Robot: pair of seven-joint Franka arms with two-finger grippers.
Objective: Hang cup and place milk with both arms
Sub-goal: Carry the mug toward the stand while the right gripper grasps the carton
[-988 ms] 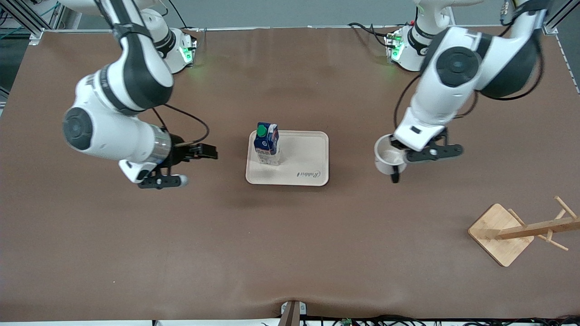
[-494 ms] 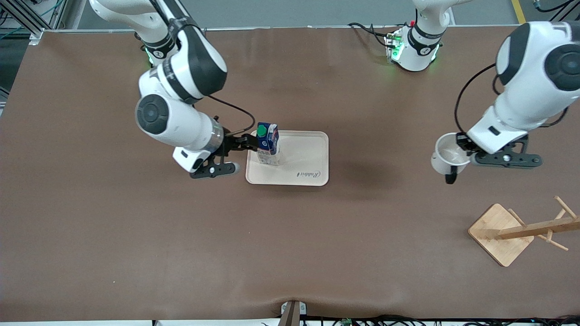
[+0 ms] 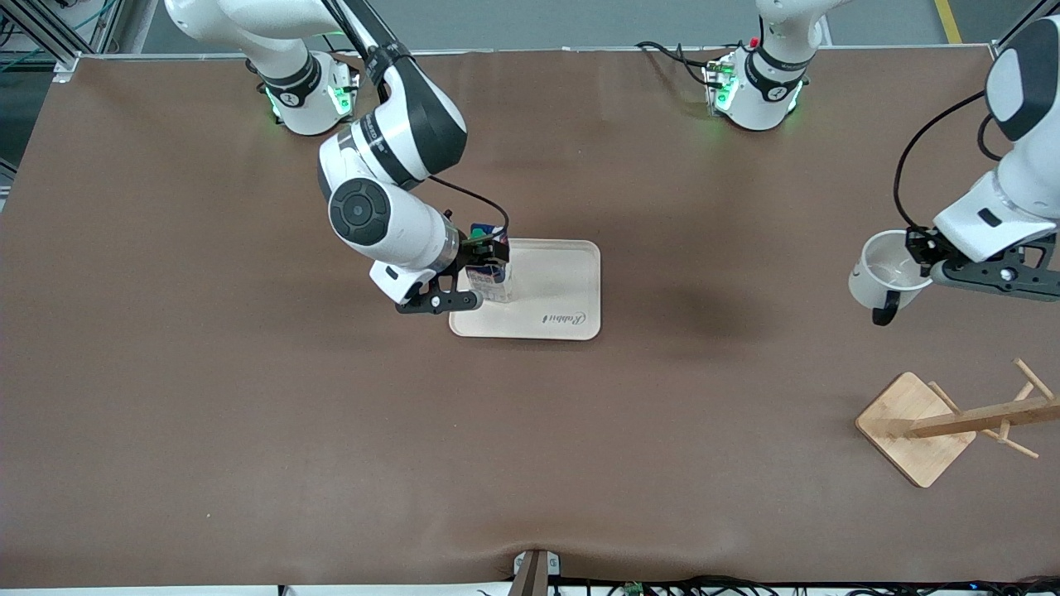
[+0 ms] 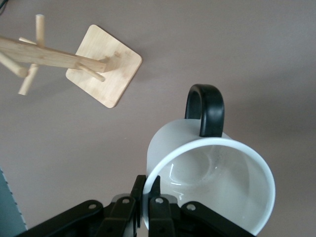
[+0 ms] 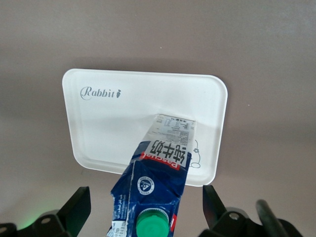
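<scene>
Over the last second, right hand [image 3: 484,258] swept in from the right arm's end of the desk [image 3: 248,430] to the milk [image 3: 489,263], now straddling the carton near its top with fingers spread wide on either side; in the right wrist view, both fingers [image 5: 74,210] well clear of the carton sides, so released, not yet gripping. Milk upright on the tray [image 3: 563,285], in the corner toward the right arm's end and farther from the front camera, green cap [image 5: 152,228] facing up toward the wrist camera.

Meanwhile, left hand [image 3: 919,266] carried the cup [image 3: 879,273] away from beside the tray toward the left arm's end of the desk; clenched on the cup's rim, one finger inside and one outside by the left wrist view. Cup in the air, tilted, black handle [image 4: 205,108] pointing down and outward, over bare desk short of the wooden rack [image 3: 952,420], which stands nearer the front camera.

Likely meaning: cup part well under way, only the hook still to be reached; milk part just starting, closing on the carton judged the next need
</scene>
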